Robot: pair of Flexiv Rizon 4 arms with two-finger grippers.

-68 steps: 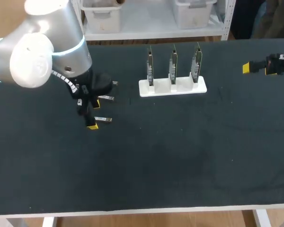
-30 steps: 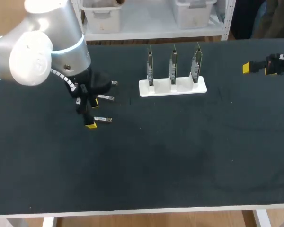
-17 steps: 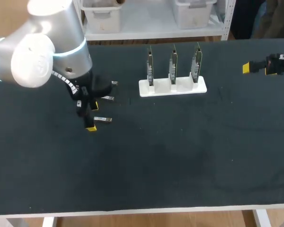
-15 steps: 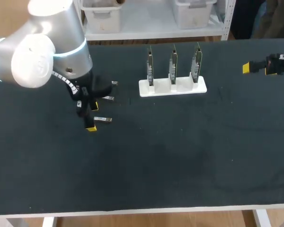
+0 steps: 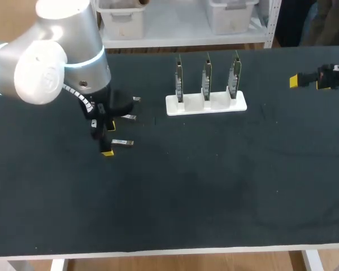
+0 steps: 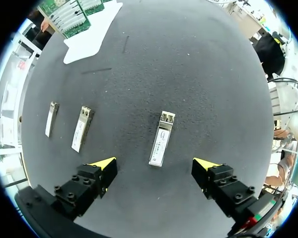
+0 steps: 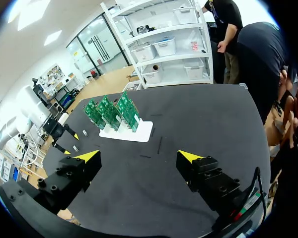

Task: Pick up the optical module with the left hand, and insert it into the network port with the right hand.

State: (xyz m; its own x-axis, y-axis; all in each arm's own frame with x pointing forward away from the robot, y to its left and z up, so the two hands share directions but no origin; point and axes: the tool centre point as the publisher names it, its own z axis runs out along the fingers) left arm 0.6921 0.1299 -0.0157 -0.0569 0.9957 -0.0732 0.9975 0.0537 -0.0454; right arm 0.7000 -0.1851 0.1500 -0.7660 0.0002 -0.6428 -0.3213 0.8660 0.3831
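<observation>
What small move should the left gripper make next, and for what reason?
Probably close the left gripper around the optical module. The gripper is open, the module lies flat on the table between its fingers, slightly ahead of them, and nothing is grasped yet.

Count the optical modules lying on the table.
3. The first module lies between the open fingers of the left gripper; the second module and third module lie side by side outside them. None looks hidden.
</observation>
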